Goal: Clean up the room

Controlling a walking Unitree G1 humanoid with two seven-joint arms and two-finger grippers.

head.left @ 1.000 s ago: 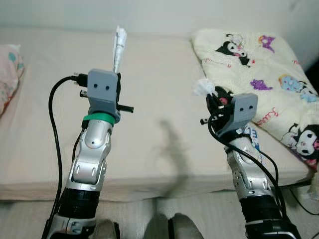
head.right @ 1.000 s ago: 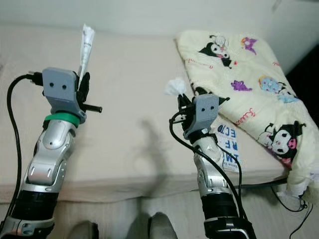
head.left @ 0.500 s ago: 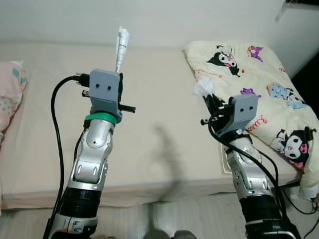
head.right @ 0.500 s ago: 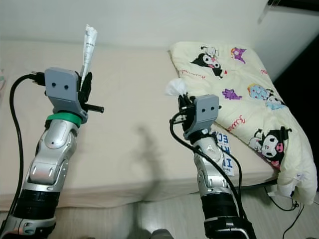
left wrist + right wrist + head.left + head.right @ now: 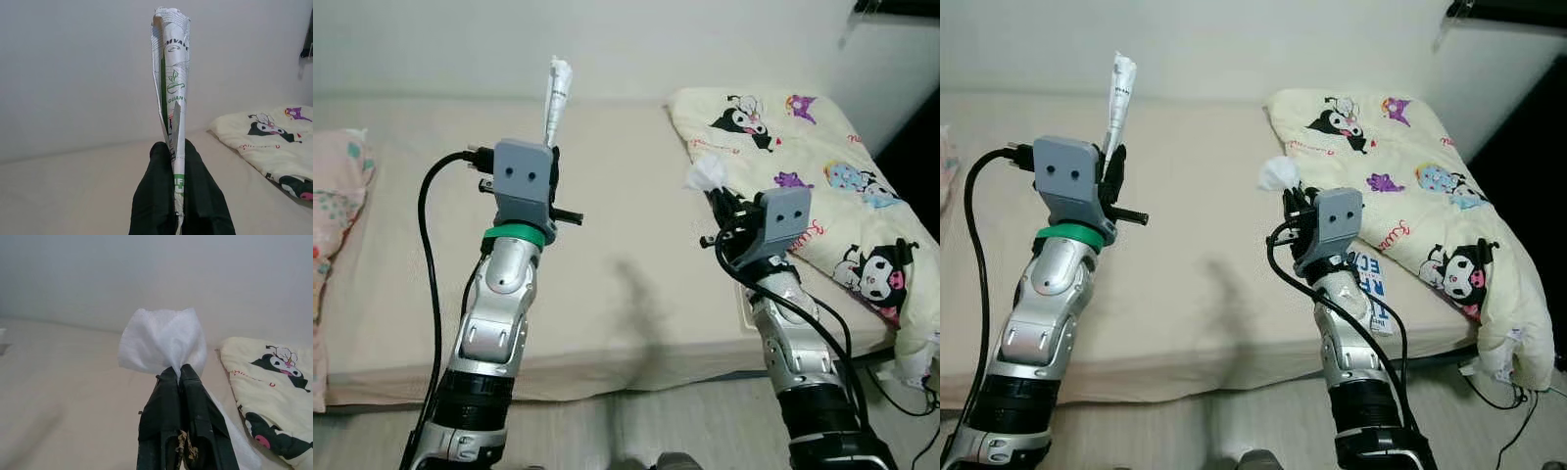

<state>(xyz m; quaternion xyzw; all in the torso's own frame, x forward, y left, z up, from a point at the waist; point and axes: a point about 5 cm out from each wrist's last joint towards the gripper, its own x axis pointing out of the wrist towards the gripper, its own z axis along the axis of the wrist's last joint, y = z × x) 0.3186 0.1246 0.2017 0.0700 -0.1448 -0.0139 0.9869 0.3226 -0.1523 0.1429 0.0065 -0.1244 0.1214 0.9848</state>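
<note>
We've got both arms raised in front of the bed (image 5: 607, 294), each carrying a bit of trash. The left end effector (image 5: 172, 161) is clamped on a crumpled paper wrapper (image 5: 170, 83) with green print. In the left eye view it sits upper middle-left of the frame, and its long axis runs nearly straight up, with the free end pointing at the wall and tilted a touch. The right end effector (image 5: 178, 374) is pinched shut on a white tissue (image 5: 164, 340), which puffs out above the fingertips at centre-right, just beside the cartoon-print blanket (image 5: 803, 166). What worries us is that the wrapper is held only at its lower end, so it's a long, floppy lever. Any jolt while walking could make it bend over or slide out. The tissue is gripped by a small gathered bit and could tear or slip free the same way. If either drops on the bed, we'd guess it's an annoying re-grab off soft bedding. There's also a black cable (image 5: 423, 255) looping off the left arm that could snag. A pink pillow (image 5: 333, 215) sits at the left edge, well apart from both.
</note>
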